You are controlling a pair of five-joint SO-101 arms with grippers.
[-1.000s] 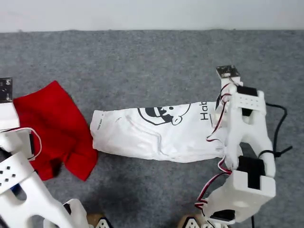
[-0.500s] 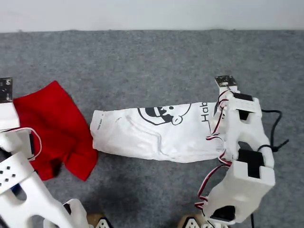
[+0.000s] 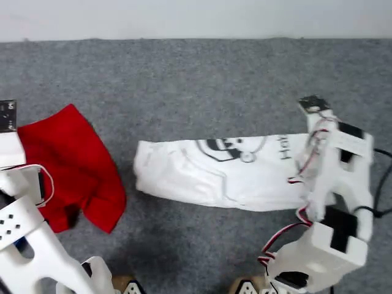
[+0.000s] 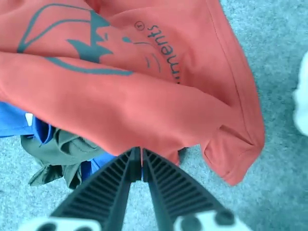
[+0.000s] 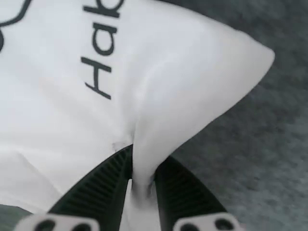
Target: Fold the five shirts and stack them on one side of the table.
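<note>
Where the arm point(image 3: 335, 177) hides it, right claw point(image 5: 144, 161) pinches white shirt point(image 3: 208, 174); left claw point(image 4: 138, 154) closed.

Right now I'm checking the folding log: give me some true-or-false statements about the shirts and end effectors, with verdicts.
The right end effector is shut on the white shirt. True.
The white shirt overlaps the red shirt. False: they lie apart on the grey mat.
The red shirt lies over blue cloth and olive cloth. True.
The white shirt is spread wide open. False: it is folded into a long strip.
</note>
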